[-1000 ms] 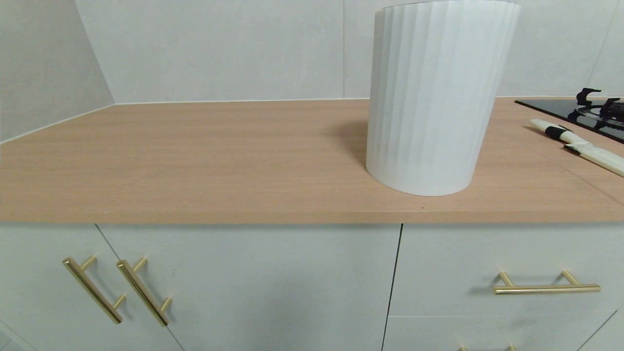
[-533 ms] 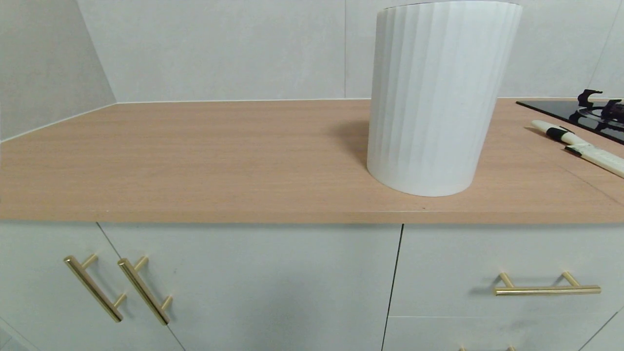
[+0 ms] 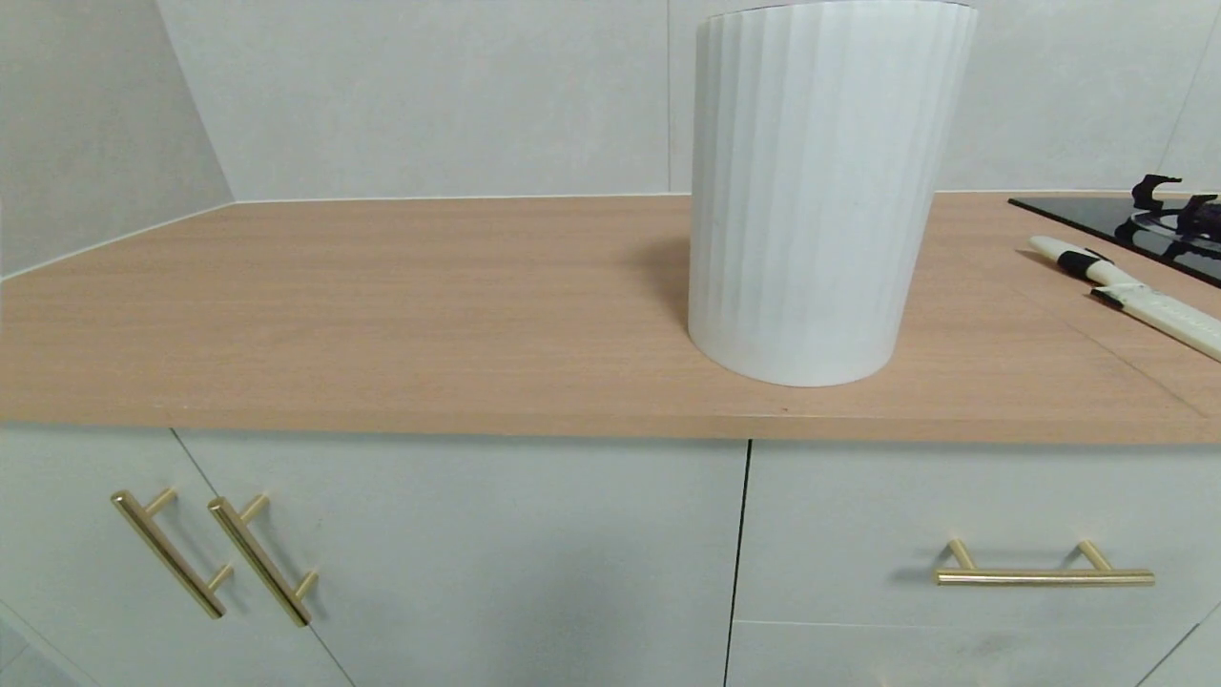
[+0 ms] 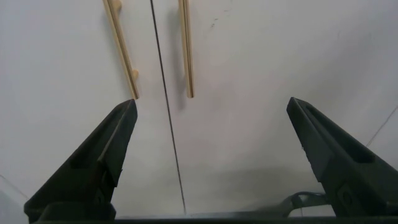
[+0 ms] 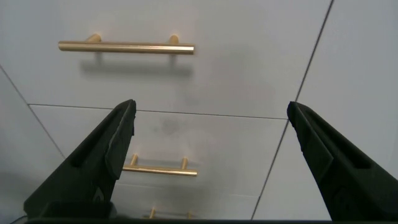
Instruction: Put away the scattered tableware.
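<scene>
A tall white ribbed container stands upright on the wooden countertop, near its front edge. To its right lies a white knife-like utensil with a black band, beside the hob. My left gripper is open with nothing in it, below counter level, facing two cabinet doors with vertical gold handles. My right gripper is also open with nothing in it, facing the drawer fronts and a horizontal gold handle.
A black hob with dark pan supports sits at the far right of the counter. Walls close the counter at the back and on the left. Below are two cabinet door handles and a drawer handle.
The whole head picture has shifted a little to the left, so the camera has moved. The container and the utensil have kept their places on the counter.
</scene>
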You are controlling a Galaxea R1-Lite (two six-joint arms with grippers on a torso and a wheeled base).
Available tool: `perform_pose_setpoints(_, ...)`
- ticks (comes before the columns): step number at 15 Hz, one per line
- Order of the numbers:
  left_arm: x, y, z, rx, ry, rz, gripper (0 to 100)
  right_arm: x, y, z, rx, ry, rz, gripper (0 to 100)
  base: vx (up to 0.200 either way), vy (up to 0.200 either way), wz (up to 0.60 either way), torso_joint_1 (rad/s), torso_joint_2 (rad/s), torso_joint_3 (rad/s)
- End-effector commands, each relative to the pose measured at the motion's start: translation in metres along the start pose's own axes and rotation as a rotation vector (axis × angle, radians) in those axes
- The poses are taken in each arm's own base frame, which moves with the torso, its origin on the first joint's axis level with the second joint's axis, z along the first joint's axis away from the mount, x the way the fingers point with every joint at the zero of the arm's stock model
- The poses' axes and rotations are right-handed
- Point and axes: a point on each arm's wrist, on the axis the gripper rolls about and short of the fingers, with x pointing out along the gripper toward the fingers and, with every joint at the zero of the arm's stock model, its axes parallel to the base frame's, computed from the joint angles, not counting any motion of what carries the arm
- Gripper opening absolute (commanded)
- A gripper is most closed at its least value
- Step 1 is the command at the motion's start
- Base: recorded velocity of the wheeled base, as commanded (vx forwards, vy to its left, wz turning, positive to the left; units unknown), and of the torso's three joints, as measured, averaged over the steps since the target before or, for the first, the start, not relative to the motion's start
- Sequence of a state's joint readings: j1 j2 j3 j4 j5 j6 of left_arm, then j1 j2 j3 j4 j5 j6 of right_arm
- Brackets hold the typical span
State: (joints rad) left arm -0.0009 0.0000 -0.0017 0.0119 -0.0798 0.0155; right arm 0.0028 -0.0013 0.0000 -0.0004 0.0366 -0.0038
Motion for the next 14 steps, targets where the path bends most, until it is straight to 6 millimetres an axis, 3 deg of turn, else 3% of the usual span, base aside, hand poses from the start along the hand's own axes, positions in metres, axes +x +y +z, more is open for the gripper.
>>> perform_pose_setpoints(1, 0.0000, 0.0000, -0.0001, 0.000, 0.001, -0.001, 100, 0.0001, 0.0000, 0.0000, -0.001, 0.002, -0.001, 100, 0.000, 0.000, 0.00, 0.000, 0.00, 0.000)
perform_pose_setpoints(13, 0.0000, 0.0000, -0.0001, 0.000, 0.001, -0.001, 100, 0.0001, 0.0000, 0.0000, -0.001, 0.002, -0.001, 100, 0.000, 0.000, 0.00, 0.000, 0.00, 0.000)
perform_pose_setpoints(14, 0.0000, 0.0000, -0.0001, 0.000, 0.001, -0.001, 100, 0.0001, 0.0000, 0.0000, -0.002, 0.002, -0.001, 100, 0.000, -0.200, 0.00, 0.007, 0.01, 0.012)
